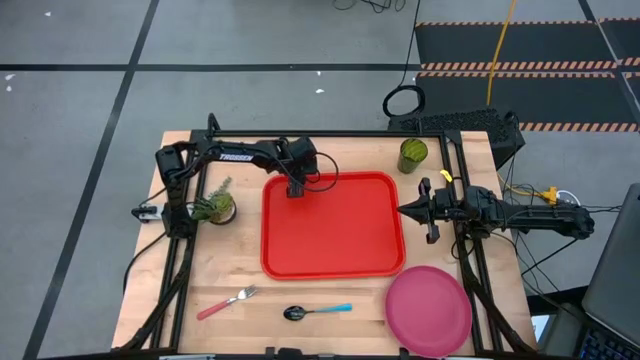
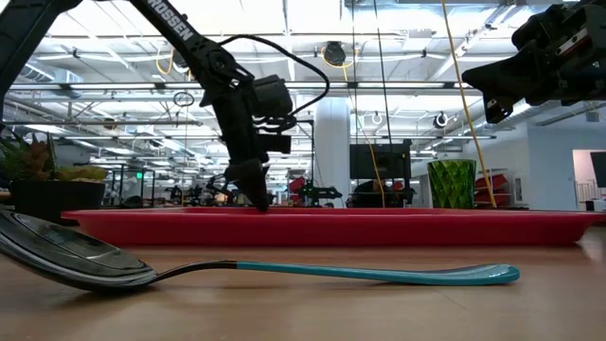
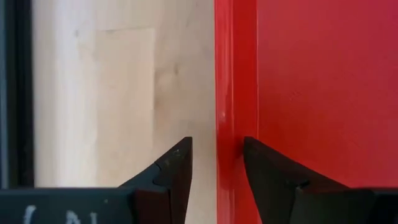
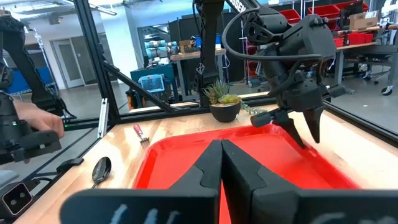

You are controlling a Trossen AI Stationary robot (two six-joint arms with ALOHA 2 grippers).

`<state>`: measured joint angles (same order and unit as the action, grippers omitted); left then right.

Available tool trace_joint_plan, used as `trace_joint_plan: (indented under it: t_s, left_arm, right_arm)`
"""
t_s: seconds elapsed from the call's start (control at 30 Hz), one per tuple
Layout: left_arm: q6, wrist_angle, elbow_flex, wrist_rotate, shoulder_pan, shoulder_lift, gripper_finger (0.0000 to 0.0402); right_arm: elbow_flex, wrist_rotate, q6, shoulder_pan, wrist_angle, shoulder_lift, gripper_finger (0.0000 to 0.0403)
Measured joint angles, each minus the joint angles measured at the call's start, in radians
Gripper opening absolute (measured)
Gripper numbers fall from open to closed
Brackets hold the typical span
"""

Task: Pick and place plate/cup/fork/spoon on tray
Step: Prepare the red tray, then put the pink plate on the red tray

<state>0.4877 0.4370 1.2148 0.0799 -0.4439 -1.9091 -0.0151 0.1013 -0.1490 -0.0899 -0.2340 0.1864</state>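
The red tray [image 1: 335, 230] lies flat mid-table. My left gripper [image 3: 216, 146] is open and points down at the tray's far rim near its far left corner [image 1: 295, 190], one finger outside on the table side, one inside. My right gripper [image 4: 222, 155] is shut and empty, held above the table by the tray's right edge [image 1: 405, 210]. The green cup [image 1: 412, 155] stands upright beyond the tray's far right corner. The pink plate [image 1: 430, 310] lies flat at the near right. The fork [image 1: 227, 302] and the spoon [image 1: 315, 312] lie in front of the tray. My left gripper stands astride the tray's far rim [image 3: 235, 124], fingers pointing down from above. The inner finger [image 3: 261, 165] stands right at the rim's inner wall, and I cannot tell whether it touches. The outer finger [image 3: 177, 165] is apart from the rim. The tray lies flat on the table.
A small potted plant [image 1: 215, 207] stands left of the tray, close to my left arm. Black frame rails [image 1: 330, 133] run along the table's far and side edges. A person's hand [image 4: 37, 121] shows beyond the table.
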Motion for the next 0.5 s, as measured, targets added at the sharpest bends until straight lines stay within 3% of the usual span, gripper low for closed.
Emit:
trace_joint_plan:
  t_s: [0.5]
  left_arm:
    - [-0.079, -0.013, 0.003, -0.004, 0.085, 0.143, 0.0145]
  right_arm:
    - [0.000, 0.004, 0.000, 0.000, 0.000, 0.002, 0.0000]
